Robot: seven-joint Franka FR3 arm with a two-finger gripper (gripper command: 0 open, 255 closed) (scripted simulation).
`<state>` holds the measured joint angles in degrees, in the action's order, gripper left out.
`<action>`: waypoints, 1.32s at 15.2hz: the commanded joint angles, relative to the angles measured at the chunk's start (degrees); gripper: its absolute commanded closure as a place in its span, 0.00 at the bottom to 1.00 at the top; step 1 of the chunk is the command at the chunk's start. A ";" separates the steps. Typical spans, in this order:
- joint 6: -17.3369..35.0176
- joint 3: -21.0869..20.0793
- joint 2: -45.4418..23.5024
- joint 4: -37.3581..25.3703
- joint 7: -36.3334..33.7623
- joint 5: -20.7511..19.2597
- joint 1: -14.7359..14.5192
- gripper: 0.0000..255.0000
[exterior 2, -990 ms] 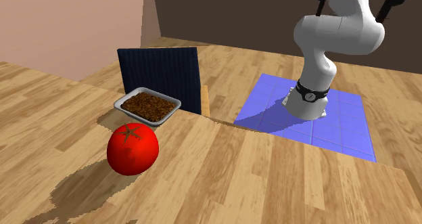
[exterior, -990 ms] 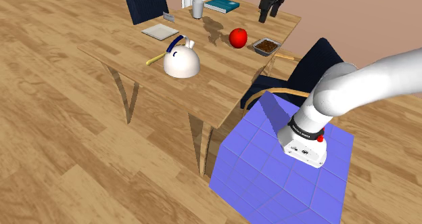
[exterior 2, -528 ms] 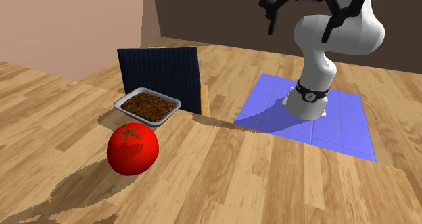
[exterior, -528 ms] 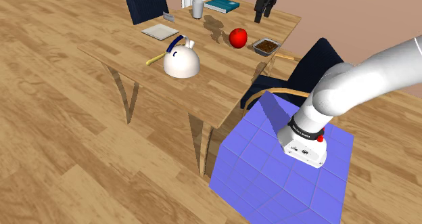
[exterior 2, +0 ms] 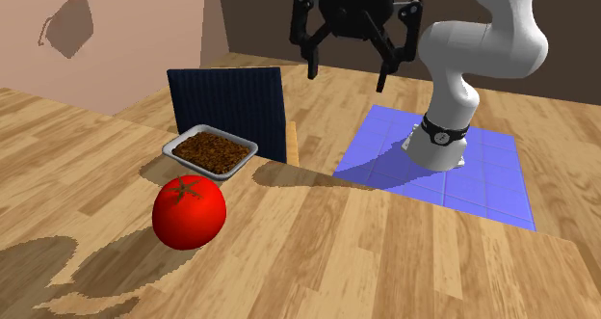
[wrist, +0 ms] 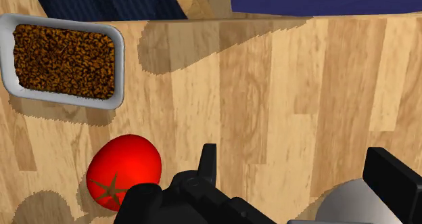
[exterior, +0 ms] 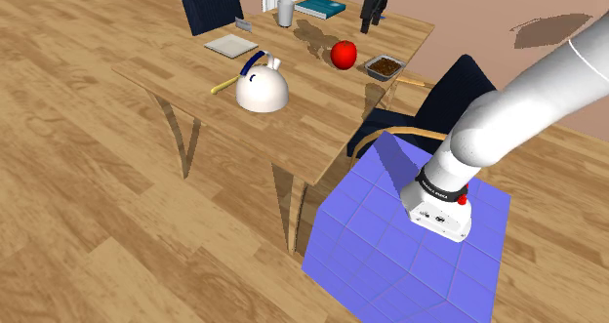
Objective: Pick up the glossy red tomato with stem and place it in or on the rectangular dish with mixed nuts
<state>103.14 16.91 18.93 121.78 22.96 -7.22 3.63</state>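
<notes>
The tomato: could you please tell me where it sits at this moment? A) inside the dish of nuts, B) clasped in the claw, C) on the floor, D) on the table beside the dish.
D: the tomato rests on the table beside the dish, with the open claw above and apart from it.

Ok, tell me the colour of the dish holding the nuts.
The dish is white, the nuts brown; it shows best in the wrist view.
</notes>
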 commanded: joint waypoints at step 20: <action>3.09 6.41 -47.34 -42.24 27.22 14.53 10.14 0.00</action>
<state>106.68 23.44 -26.52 81.84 49.29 6.74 12.90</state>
